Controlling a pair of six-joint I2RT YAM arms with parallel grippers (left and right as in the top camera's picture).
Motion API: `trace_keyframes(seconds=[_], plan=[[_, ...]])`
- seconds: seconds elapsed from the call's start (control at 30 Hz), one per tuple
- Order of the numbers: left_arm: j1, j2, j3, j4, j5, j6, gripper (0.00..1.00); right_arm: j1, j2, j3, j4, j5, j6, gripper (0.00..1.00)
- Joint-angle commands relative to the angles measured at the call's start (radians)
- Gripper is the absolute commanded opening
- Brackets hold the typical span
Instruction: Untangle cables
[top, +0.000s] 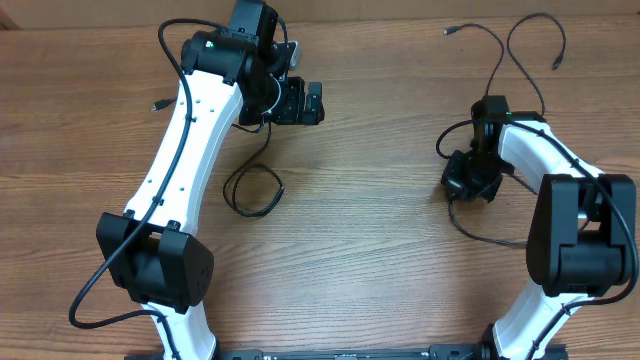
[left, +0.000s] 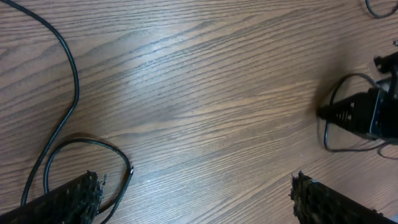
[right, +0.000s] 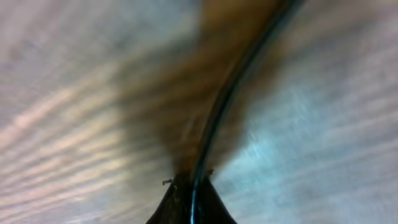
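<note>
Wood-grain table (top: 380, 260), two white arms reaching in from near edge. Left gripper (top: 302, 103) near middle, jaws spread wide, holding nothing, bare wood beneath. First cable (left: 76, 84), thin and black, lies in loose loop on table near left gripper, untouched. Right gripper (right: 190, 186) at right side, low over table, jaws pinched closed on second cable (right: 229, 93). Second cable runs away from fingertips, curving into tall loop toward far right, two small plug ends visible there.
</note>
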Motion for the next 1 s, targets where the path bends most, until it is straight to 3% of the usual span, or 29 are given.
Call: trace_keyframes(seconds=[0.0, 0.13, 0.37, 0.6, 0.7, 0.8, 0.97], plan=[[-0.002, -0.007, 0.024, 0.002, -0.006, -0.01, 1.0, -0.026, -0.006, 0.051, 0.032, 0.034, -0.01, 0.04], [-0.002, -0.007, 0.024, 0.002, -0.006, -0.01, 0.99, -0.058, -0.006, 0.137, 0.051, 0.044, -0.1, 0.04], [-0.003, -0.007, 0.024, 0.002, -0.006, -0.01, 1.0, -0.093, -0.006, 0.299, 0.048, 0.057, -0.133, 0.04], [-0.002, -0.007, 0.024, 0.002, -0.006, -0.01, 1.0, -0.093, -0.006, 0.318, 0.033, 0.056, -0.133, 0.05], [-0.002, -0.007, 0.024, 0.002, -0.006, -0.01, 0.99, -0.093, -0.006, 0.318, 0.004, 0.054, -0.133, 0.34], [-0.002, -0.007, 0.024, 0.002, -0.006, -0.01, 0.99, -0.093, -0.006, 0.317, -0.033, 0.057, -0.133, 0.51], [-0.002, -0.007, 0.024, 0.002, -0.006, -0.01, 1.0, -0.116, -0.006, 0.317, -0.08, 0.132, -0.084, 0.66]])
